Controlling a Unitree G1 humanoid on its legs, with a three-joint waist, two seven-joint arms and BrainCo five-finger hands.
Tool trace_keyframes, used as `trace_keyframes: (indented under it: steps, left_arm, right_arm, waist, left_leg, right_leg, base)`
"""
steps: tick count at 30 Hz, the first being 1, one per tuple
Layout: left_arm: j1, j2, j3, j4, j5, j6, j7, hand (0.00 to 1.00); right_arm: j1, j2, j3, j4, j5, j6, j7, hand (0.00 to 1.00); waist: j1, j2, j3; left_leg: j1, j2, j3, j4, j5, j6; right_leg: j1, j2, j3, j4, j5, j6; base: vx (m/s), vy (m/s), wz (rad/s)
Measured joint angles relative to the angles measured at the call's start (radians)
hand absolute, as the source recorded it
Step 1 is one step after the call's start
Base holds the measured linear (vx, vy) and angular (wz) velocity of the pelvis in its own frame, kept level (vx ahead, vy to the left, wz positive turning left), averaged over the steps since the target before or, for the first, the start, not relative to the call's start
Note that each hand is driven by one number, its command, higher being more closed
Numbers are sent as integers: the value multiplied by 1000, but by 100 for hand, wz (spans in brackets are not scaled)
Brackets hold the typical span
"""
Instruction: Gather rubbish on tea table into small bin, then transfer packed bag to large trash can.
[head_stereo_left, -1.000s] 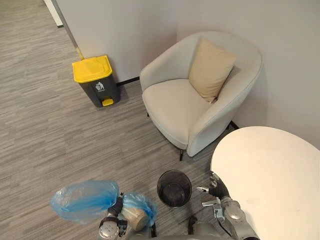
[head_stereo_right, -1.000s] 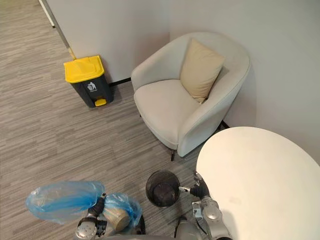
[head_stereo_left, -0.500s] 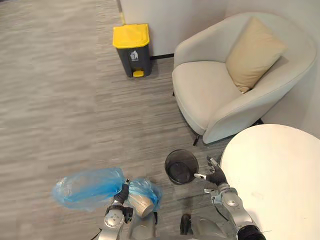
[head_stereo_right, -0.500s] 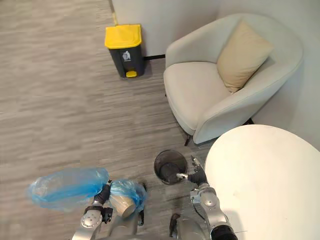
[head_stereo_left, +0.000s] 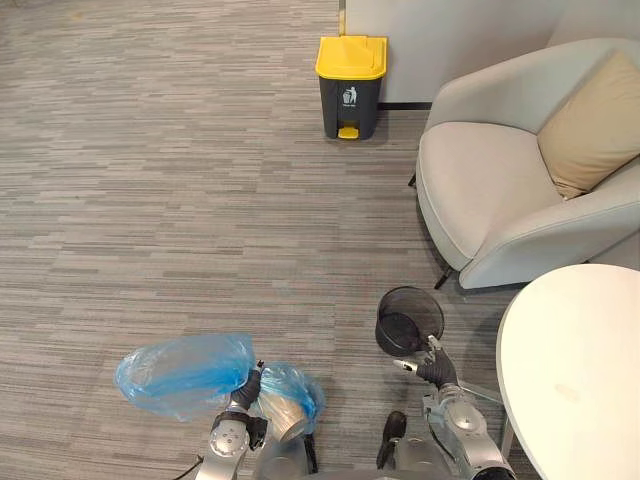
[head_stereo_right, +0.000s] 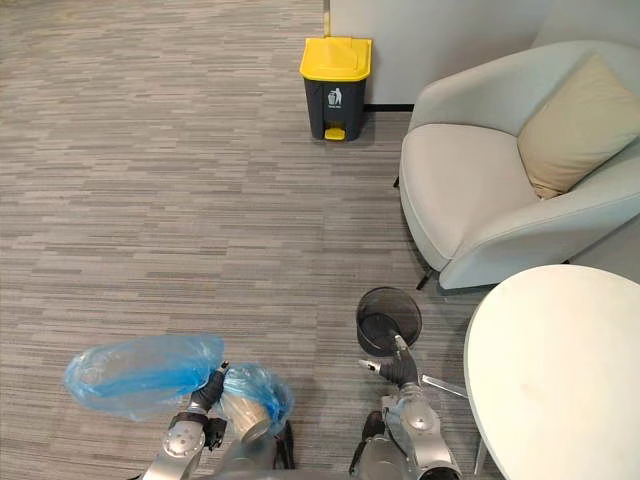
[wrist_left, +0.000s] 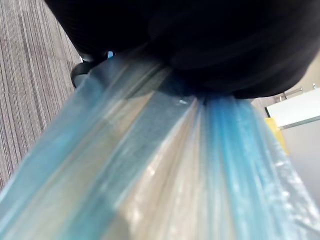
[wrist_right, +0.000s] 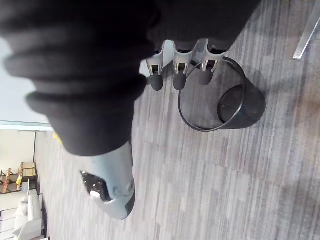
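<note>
Bulging either side of left hand (head_stereo_left: 243, 391): blue bag (head_stereo_left: 185, 360).

The large trash can (head_stereo_left: 350, 72) stands far ahead of you by the wall (head_stereo_left: 450, 30), the armchair (head_stereo_left: 490, 200) with a cushion (head_stereo_left: 590, 125) to its right. The small bin (head_stereo_left: 408, 320) is on the floor (head_stereo_left: 150, 200) left of the tea table. The bag (head_stereo_left: 185, 372) hangs at your left, apparently from the left hand (head_stereo_left: 243, 392).
</note>
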Motion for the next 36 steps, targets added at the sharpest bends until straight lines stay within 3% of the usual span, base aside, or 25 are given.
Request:
trace_keyframes:
  steps: [5,8,10,12,13,14,15,16,17,19,21,23,24,25,26,27,28,30,31,33,35,36]
  left_arm:
    - [0,-5,6,4,0,0,0,100]
    - [3,-7,6,3,0,0,-1,100]
    - [13,-4,6,-1,0,1,-1,100]
    - [20,-4,0,-23,0,2,-1,100]
    - [32,-4,-3,-48,0,2,-1,100]
    - [39,-3,-2,-63,-1,1,-1,100]
    - [42,-4,4,-65,-1,6,-1,100]
    - [38,-2,3,-60,-1,12,-2,100]
    - [23,1,5,-58,-1,21,-2,100]
    - [-17,17,10,-29,-1,21,-2,100]
    - [-28,31,10,-9,0,21,-2,100]
    - [-40,7,12,5,7,20,-2,100]
    - [-37,-1,15,5,7,21,-3,100]
    - [-37,-16,20,4,7,22,-6,100]
    - [-36,-23,22,1,7,22,-11,100]
    - [-26,-33,29,-18,7,22,-21,100]
    - [-15,-37,29,-44,7,21,-23,100]
    - [-19,-44,29,-53,6,21,-24,100]
    - [-24,-46,29,-65,6,21,-24,100]
    - [-37,-46,31,-66,6,20,-26,100]
    - [-37,-46,32,-61,6,20,-36,100]
    - [-34,-48,31,-59,6,20,-42,100]
  right_arm:
    - [-7,-2,4,19,0,10,0,0]
    - [-6,-2,8,37,-2,11,0,0]
    - [0,0,11,51,-3,17,3,0]
    - [9,-1,10,53,-3,20,4,0]
    - [14,0,4,53,-3,23,4,0]
    - [15,0,-1,53,-3,25,5,0]
    - [13,1,-3,57,-2,28,6,0]
    - [12,1,-3,59,-2,27,7,0]
    - [14,0,-1,66,-2,27,11,0]
    - [16,-4,-2,83,-2,28,11,0]
    - [28,-7,-5,86,-1,28,10,0]
    - [38,-22,-7,95,1,30,11,0]
    - [27,-24,-12,95,1,29,11,0]
    - [29,-18,-12,92,3,30,11,0]
    - [36,-14,-12,90,6,31,11,0]
    - [44,-6,-10,83,19,32,11,0]
    - [52,3,-10,58,29,31,9,0]
    - [49,17,-13,34,40,28,6,0]
    - [48,17,-16,29,50,28,5,0]
    - [39,22,-35,37,61,30,5,0]
    - [36,26,-50,54,67,30,4,0]
    - [35,14,-54,65,67,30,3,0]
  waist:
    - [-2,-4,-2]
    - [-4,-21,1]
    - [-8,-50,0]
    - [-16,-64,1]
    - [-35,-66,2]
    - [-44,-71,4]
    - [-37,-67,11]
    - [-39,-58,13]
    - [-41,-40,24]
    - [-53,-56,23]
    - [-66,-77,10]
    - [-56,-47,-3]
    - [-57,-30,-5]
    - [-58,-11,2]
    - [-58,-7,2]
    - [-52,-7,4]
    - [-44,-8,4]
    - [-40,-18,1]
    - [-33,-25,2]
    - [-29,-29,6]
    - [-25,-41,14]
    - [-21,-32,13]
  left_leg:
    - [-51,-8,-1,49,-38,23]
    - [-77,-24,-1,123,-92,44]
    - [-74,-53,-26,171,-136,54]
    - [-77,-89,-70,199,-161,72]
    - [-80,-107,-110,215,-174,87]
    - [-72,-121,-135,223,-181,96]
    - [-57,-122,-150,230,-197,100]
    - [-50,-113,-165,236,-200,99]
    - [-22,-96,-193,231,-206,92]
    - [21,-105,-230,197,-209,81]
    - [58,-123,-272,184,-224,54]
    - [81,-95,-291,180,-227,32]
    - [75,-78,-287,201,-210,2]
    - [53,-47,-269,315,-174,-51]
    - [39,-31,-250,381,-153,-61]
    - [5,1,-215,513,-107,-66]
    - [-39,53,-155,643,-119,-50]
    - [-110,96,-102,708,-145,-5]
    - [-157,110,-90,683,-162,16]
    - [-210,102,-96,558,-168,26]
    - [-229,57,-128,357,-148,10]
    - [-208,30,-186,169,-67,-22]
  right_leg:
    - [-42,-13,16,27,-9,12]
    - [-97,-60,36,176,-98,34]
    - [-121,-107,53,311,-184,50]
    - [-122,-88,143,360,-258,67]
    - [-104,-69,180,368,-282,69]
    - [-107,-76,189,412,-271,61]
    - [-191,-75,237,571,-257,26]
    - [-207,-51,257,592,-276,33]
    - [-233,6,266,548,-288,22]
    - [-265,51,274,456,-275,11]
    - [-265,88,305,380,-169,-37]
    - [-234,103,272,379,-178,-59]
    - [-208,112,254,358,-189,-73]
    - [-130,131,227,300,-194,-81]
    - [-92,142,222,277,-194,-83]
    - [-25,155,218,236,-196,-94]
    - [40,168,219,201,-201,-104]
    - [100,163,225,153,-204,-108]
    - [122,158,235,123,-204,-107]
    - [145,140,238,95,-203,-105]
    - [161,109,247,89,-211,-88]
    - [166,102,271,88,-230,-45]
  base:
    - [-64,62,-3]
    - [9,83,9]
    - [75,17,38]
    - [143,9,73]
    - [182,0,91]
    - [311,39,80]
    - [277,33,41]
    - [327,31,40]
    - [223,-16,48]
    - [382,-112,77]
    - [420,-157,86]
    - [389,-134,43]
    - [466,-192,29]
    - [383,-163,35]
    - [370,-150,27]
    - [278,-65,1]
    - [387,-76,-5]
    - [263,-9,-9]
    - [206,76,-10]
    - [231,183,-5]
    - [189,234,-9]
    - [155,241,-33]
